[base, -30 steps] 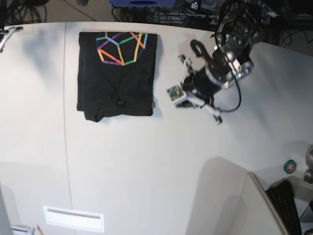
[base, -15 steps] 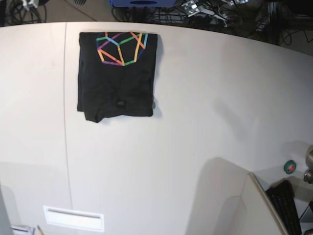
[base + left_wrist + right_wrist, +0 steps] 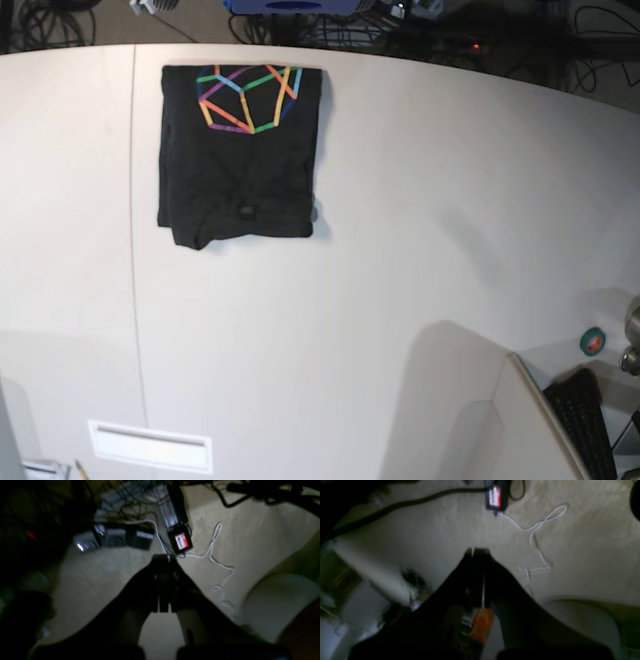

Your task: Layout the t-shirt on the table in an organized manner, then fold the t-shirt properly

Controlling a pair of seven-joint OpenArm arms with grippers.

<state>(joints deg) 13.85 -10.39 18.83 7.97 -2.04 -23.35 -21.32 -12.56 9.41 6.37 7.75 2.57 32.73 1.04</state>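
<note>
Shirt [image 3: 240, 155] folded, flat near table [image 3: 400, 260] far edge — fold looks finished. Left gripper [image 3: 162, 585], right gripper [image 3: 477, 580] off table, jaws closed, empty — best parked clear.

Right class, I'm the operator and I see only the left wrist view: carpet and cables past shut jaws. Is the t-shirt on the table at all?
Observer: Yes. In the base view the t-shirt lies folded into a neat rectangle on the table.
Operator: Which side is up?
Observer: The rainbow print faces up, at the shirt's far end.
Operator: And the other arm?
Observer: The right gripper is shut, with no cloth in it, off the table.
</note>
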